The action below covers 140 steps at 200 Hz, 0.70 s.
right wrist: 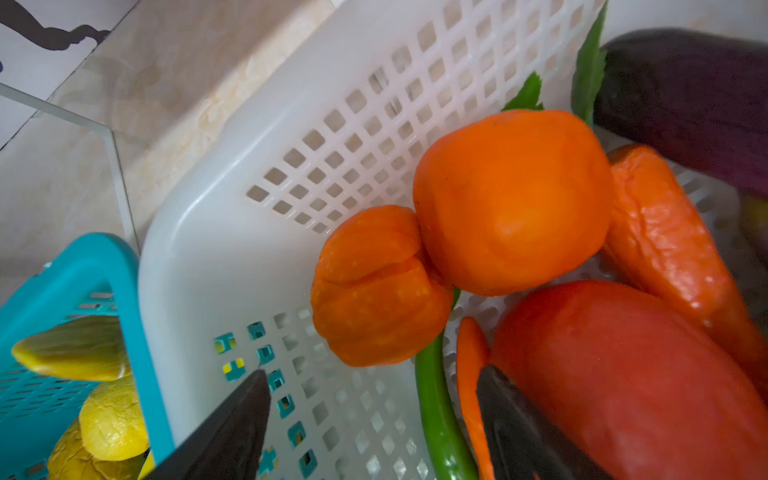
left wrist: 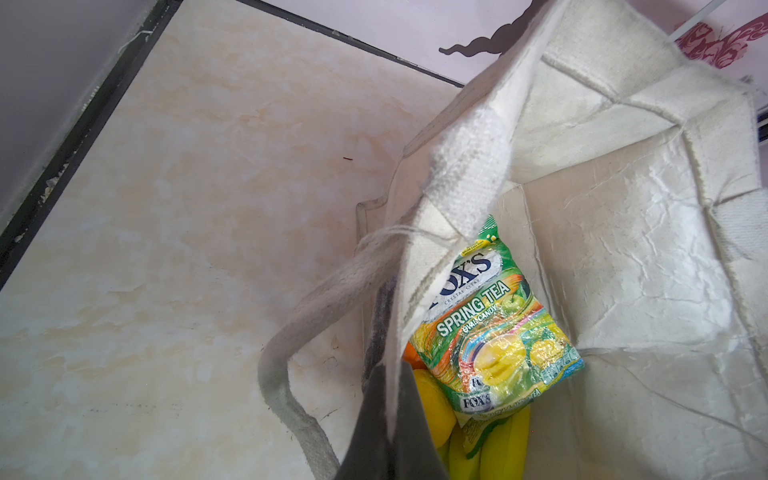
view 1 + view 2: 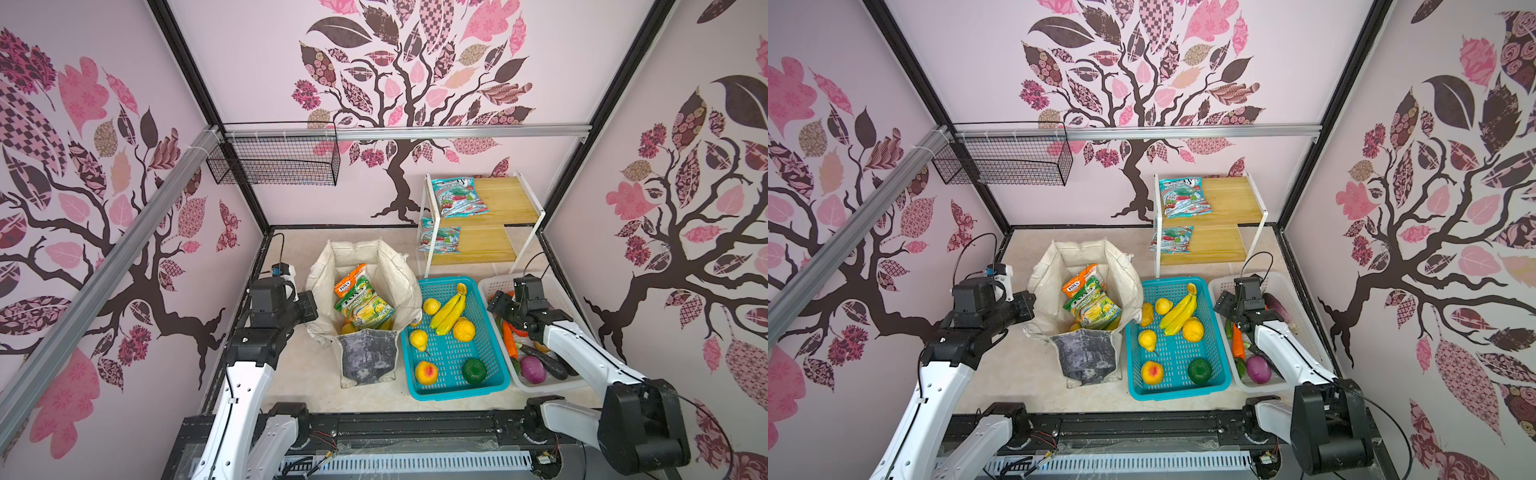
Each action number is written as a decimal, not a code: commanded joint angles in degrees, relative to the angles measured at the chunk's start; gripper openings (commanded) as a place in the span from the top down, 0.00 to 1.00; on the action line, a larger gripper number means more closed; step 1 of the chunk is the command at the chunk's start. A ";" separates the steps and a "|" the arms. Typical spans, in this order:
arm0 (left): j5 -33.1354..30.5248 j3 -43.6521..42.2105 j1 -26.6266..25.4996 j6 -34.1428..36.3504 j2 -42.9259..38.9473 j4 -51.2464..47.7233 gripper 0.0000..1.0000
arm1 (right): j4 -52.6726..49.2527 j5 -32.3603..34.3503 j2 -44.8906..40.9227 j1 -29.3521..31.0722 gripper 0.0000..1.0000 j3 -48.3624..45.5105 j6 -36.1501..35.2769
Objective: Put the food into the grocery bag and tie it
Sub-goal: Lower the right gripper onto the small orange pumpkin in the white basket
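Observation:
The cream grocery bag (image 3: 399, 270) (image 3: 1121, 270) stands open left of centre. Inside it lean a green-yellow sweet packet (image 3: 365, 303) (image 2: 494, 328) and an orange packet (image 3: 347, 282). Under them the left wrist view shows a banana bunch (image 2: 498, 449) and a sliver of an orange (image 2: 411, 357). My left gripper (image 3: 309, 305) (image 2: 395, 399) is shut on the bag's left rim cloth. My right gripper (image 3: 505, 322) (image 1: 374, 399) stands open, low inside the white basket (image 1: 249, 249). One finger rests against a round red vegetable (image 1: 623, 374), and a green chilli lies between the fingers.
The teal basket (image 3: 457, 390) between the bag and the white basket holds another banana bunch (image 3: 449, 311), lemons, an orange and a green pepper. The white basket also holds carrots, an aubergine (image 1: 685, 104) and an onion (image 3: 533, 369). A wooden shelf (image 3: 507, 199) with packets stands behind.

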 commanded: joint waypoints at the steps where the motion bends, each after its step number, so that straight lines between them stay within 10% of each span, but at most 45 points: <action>1: 0.36 -1.30 0.18 0.48 -0.13 1.06 1.00 | 1.26 -1.22 1.91 -0.44 0.18 0.93 0.48; 140: 0.18 -1.24 0.21 0.49 -0.31 1.07 1.00 | 6.81 -5.74 1.27 -4.67 0.26 -3.17 7.14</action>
